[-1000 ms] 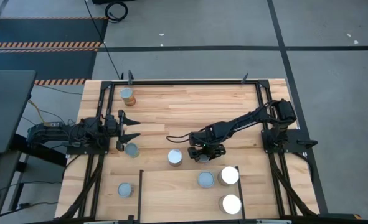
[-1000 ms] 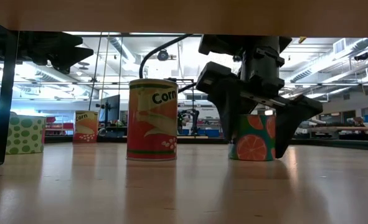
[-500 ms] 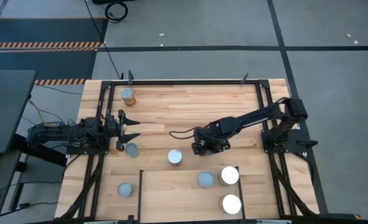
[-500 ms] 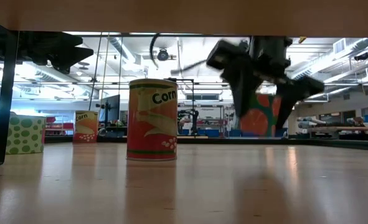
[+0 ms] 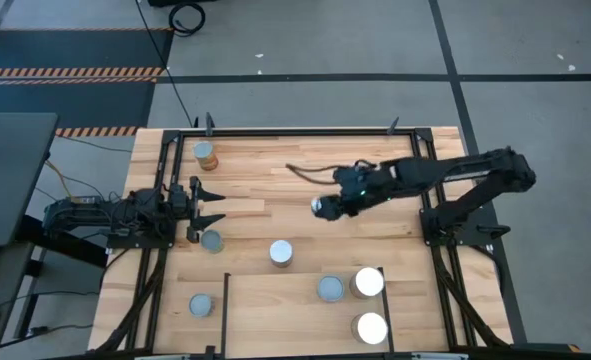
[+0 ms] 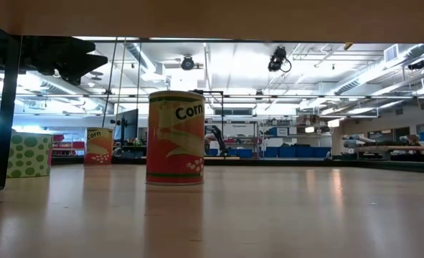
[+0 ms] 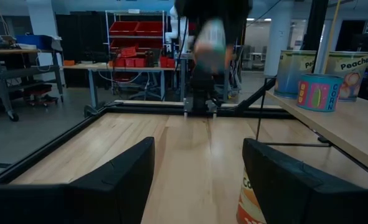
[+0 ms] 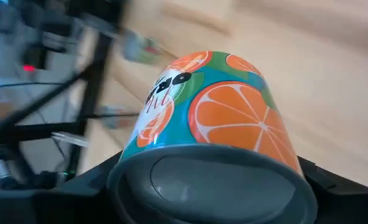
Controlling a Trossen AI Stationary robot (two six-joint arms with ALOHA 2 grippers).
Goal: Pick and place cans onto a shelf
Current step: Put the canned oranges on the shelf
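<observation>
My right gripper (image 5: 323, 206) is shut on a can with orange-slice print (image 8: 227, 118), high above the middle of the table and out of the low view. My left gripper (image 5: 203, 207) is open and empty at the table's left side, its fingers (image 7: 115, 180) wide apart. A Corn can (image 6: 176, 137) stands on its base on the table, and other cans (image 5: 211, 240) (image 5: 202, 305) (image 5: 206, 153) stand on the left half. The shelf (image 5: 275, 315), a light board with black rails, holds three cans (image 5: 329, 289) (image 5: 369, 282) (image 5: 372, 327). My right gripper pinches the orange-print can between its two fingers (image 8: 78, 196), one on each side of the can's round wall (image 8: 140, 140), near its grey end (image 8: 208, 186). The arm reaches in from the table's right. The can is lifted clear of the table and tilted.
The black frame (image 5: 305, 131) runs along the table's far edge and sides. The Corn can (image 7: 255, 199) stands well away from my left gripper. Bare wood (image 5: 275, 170) lies in the table's far middle. The room shows beyond the table.
My right gripper, which stood around the orange-print can on the table, has lifted it clear, up and toward the table's far edge, and has tipped, so the can is now tilted. Gripper and can have left the low view.
</observation>
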